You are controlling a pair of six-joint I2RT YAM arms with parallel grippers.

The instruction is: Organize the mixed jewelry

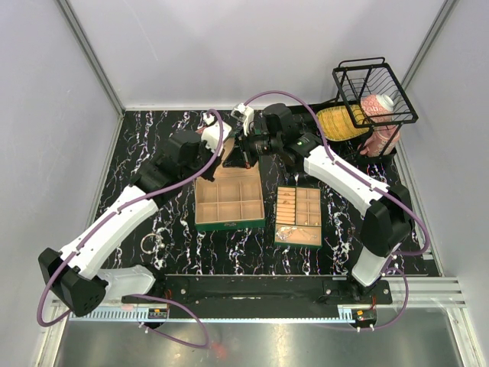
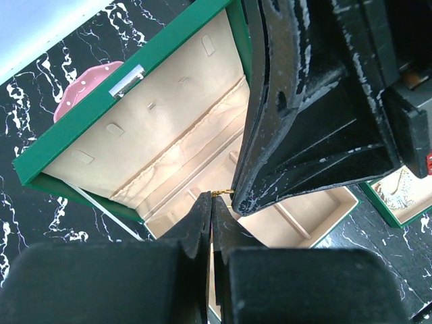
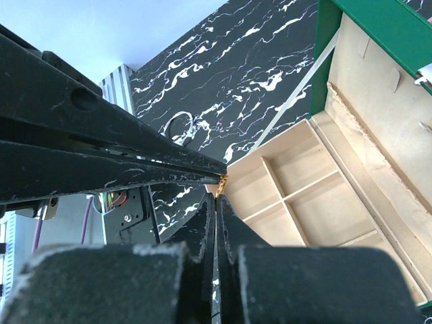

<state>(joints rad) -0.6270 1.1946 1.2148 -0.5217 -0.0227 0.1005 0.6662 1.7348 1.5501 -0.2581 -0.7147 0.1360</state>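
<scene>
My left gripper (image 1: 219, 160) and my right gripper (image 1: 246, 151) meet tip to tip above the back of the open green box (image 1: 200, 216). Both are shut. A small gold piece (image 2: 223, 192) sits right at the left gripper's (image 2: 212, 197) tips and touches the right gripper's finger (image 2: 304, 135). In the right wrist view the same gold piece (image 3: 222, 182) shows at the right gripper's (image 3: 216, 198) tips, against the left gripper's finger (image 3: 101, 155). Silvery chains (image 1: 293, 235) lie in the small tan tray (image 1: 315, 206). A thin silver bangle hoop (image 1: 147, 243) lies on the table at the left.
The green box's lid (image 2: 121, 88) stands open at the back. A black wire basket (image 1: 374, 92) stands at the back right, with a yellow thing (image 1: 340, 122) and a pink thing (image 1: 380, 138) in it. The hoop also shows in the right wrist view (image 3: 177, 128).
</scene>
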